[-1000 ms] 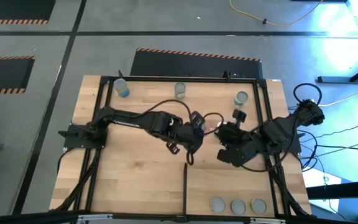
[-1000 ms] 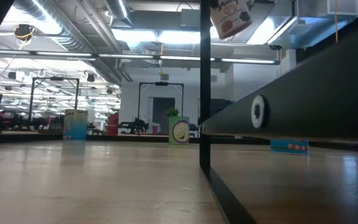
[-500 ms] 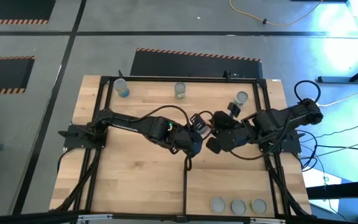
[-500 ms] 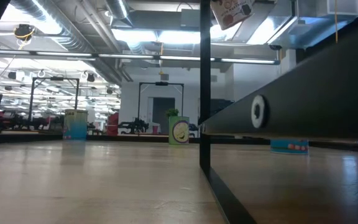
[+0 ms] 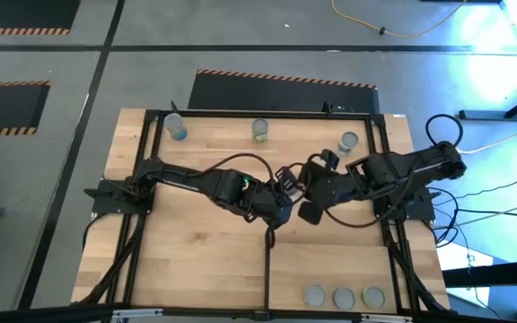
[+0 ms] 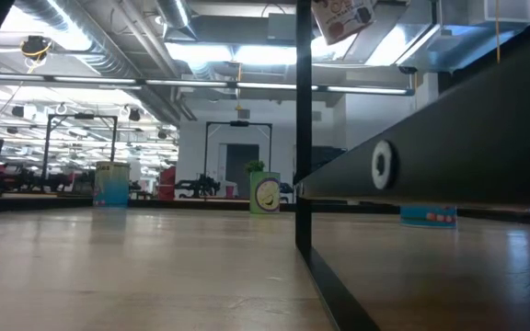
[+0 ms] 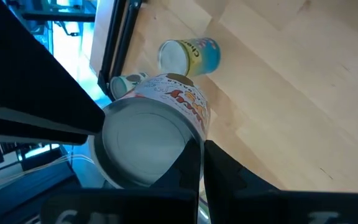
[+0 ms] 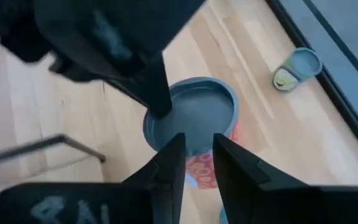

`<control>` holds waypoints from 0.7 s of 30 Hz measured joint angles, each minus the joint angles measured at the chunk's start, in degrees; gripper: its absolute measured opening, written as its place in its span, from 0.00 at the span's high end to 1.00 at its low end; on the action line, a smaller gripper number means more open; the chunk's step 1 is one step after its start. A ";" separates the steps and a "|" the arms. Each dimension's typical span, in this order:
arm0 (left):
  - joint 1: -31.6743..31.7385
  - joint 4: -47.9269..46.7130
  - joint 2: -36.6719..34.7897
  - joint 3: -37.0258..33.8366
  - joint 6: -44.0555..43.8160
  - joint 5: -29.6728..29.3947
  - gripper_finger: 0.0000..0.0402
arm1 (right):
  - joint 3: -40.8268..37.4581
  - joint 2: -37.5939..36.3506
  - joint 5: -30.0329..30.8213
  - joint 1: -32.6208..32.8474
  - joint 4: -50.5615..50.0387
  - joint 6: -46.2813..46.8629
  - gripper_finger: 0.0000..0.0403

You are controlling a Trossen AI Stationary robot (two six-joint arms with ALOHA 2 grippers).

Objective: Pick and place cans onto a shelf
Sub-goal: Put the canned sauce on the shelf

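1. Near edge: three cans stand in a row on the shelf, right of the black divider bar.
2. Mid-bench: the left pincer is clamped on a red-sided can, held high off the wood.
3. Changed: the right pincer has shifted slightly left and now meets that can. Its grip: cannot tell. Likely a handover.
4. Far edge: three more cans are still waiting.

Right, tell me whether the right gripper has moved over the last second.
Yes. In the high view the right gripper has shifted slightly left toward the table's middle, meeting the left gripper around a red-labelled can.
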 joint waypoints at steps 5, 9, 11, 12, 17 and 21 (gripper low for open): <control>-0.43 -0.21 0.05 0.00 0.00 0.03 1.00 | 0.00 0.47 -0.41 -0.26 0.00 -3.32 0.79; -0.41 0.13 0.05 0.00 0.00 -0.01 1.00 | 0.00 0.49 1.59 -0.66 -0.07 -1.74 0.79; -0.41 0.66 0.05 0.00 0.05 -0.02 1.00 | 0.00 0.49 2.11 -0.98 -0.04 -1.74 0.79; -0.43 0.78 0.05 0.00 0.14 -0.09 1.00 | 0.00 0.51 2.07 -1.22 -0.11 -1.73 0.79; -0.37 0.70 0.05 0.00 0.21 -0.97 1.00 | 0.00 0.57 0.99 -3.09 -1.12 -0.20 0.79; -0.40 0.56 0.10 0.00 1.69 -3.21 1.00 | 0.00 0.57 -1.58 -4.21 -2.80 -0.03 0.79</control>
